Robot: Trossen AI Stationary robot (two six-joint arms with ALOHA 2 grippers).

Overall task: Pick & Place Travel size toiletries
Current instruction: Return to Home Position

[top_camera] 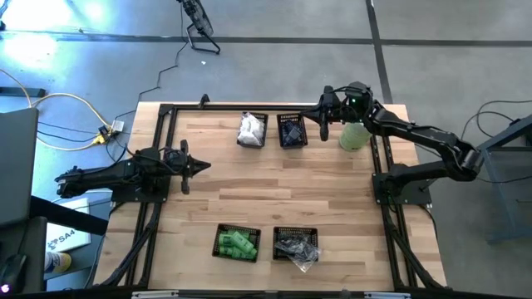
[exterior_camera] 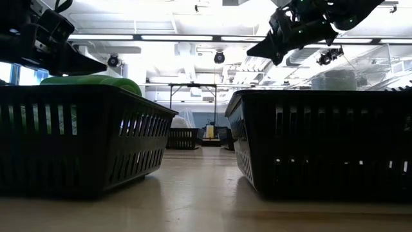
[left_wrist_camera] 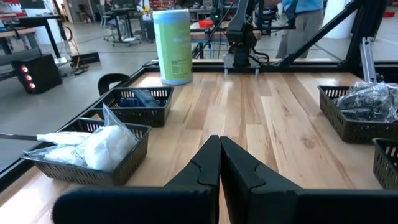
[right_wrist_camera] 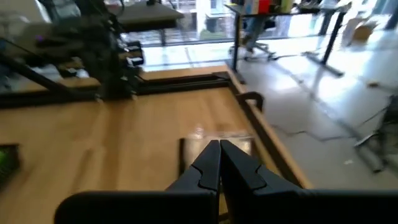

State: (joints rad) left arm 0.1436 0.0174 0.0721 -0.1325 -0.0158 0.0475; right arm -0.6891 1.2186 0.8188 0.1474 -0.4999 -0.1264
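Note:
The travel size toiletries lie sorted in four black mesh baskets: white packets and dark blue pieces at the far edge, green bottles and clear-wrapped dark pieces at the near edge. My left gripper is shut and empty, level above the table's left side, pointing right. My right gripper is shut and empty. It hangs above the far edge, beside the dark blue pieces' basket, and points left. In the low view the green bottles rise above their basket's rim.
A tall pale-green cylinder with a white lid stands at the far right, under my right arm. Black frame rails run along the table's left, right and far edges. Bare wood lies between the basket rows. A person stands beyond the table.

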